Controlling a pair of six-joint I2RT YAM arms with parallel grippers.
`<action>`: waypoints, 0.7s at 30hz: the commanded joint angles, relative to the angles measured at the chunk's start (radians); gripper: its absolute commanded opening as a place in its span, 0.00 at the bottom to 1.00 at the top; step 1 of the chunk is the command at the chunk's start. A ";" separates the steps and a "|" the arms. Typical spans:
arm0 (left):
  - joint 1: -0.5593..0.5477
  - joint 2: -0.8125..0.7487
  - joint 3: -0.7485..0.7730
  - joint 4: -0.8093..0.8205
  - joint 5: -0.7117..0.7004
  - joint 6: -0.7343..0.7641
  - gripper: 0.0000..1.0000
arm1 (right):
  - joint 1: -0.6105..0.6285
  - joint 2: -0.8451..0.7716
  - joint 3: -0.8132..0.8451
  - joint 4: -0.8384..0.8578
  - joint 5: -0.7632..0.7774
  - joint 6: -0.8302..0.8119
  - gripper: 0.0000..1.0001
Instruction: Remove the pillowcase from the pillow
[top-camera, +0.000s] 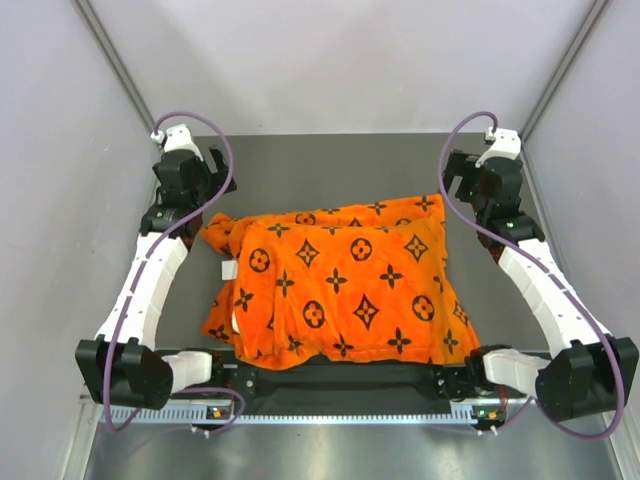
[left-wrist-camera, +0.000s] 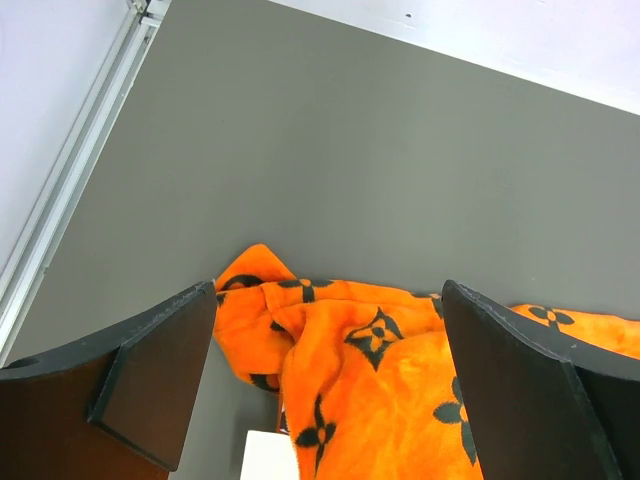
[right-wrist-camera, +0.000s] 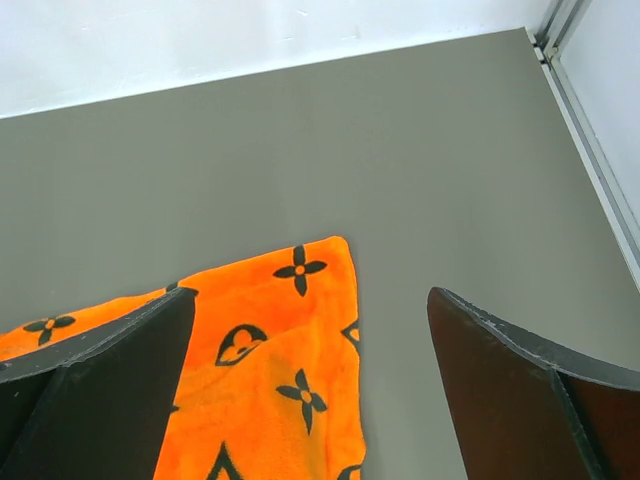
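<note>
Top external view: the pillowcase (top-camera: 340, 285) lies rumpled and puffed in the middle of the grey tabletop (top-camera: 330, 165), between the two arms, with a small white tag (top-camera: 229, 270) at its left edge. In the left wrist view, the left fingers (left-wrist-camera: 150, 380) are spread wide above its bunched far-left corner, holding nothing. The right fingers (right-wrist-camera: 520, 390) are likewise wide apart over its flat far-right corner, also holding nothing.

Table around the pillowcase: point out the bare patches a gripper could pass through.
Widest bare strip: table between pillowcase and back wall. Narrower gaps run along both its sides. Crowded at the near edge, where fabric meets the base rail.
</note>
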 joint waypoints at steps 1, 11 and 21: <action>-0.003 -0.017 0.050 0.005 -0.019 0.003 0.99 | -0.004 0.006 0.042 0.039 0.009 -0.001 1.00; -0.003 0.003 0.069 -0.005 -0.035 0.022 0.99 | -0.004 0.026 0.056 0.043 0.003 -0.001 1.00; -0.010 -0.004 0.052 0.023 -0.026 0.063 0.99 | -0.004 0.037 0.053 0.048 0.000 0.005 1.00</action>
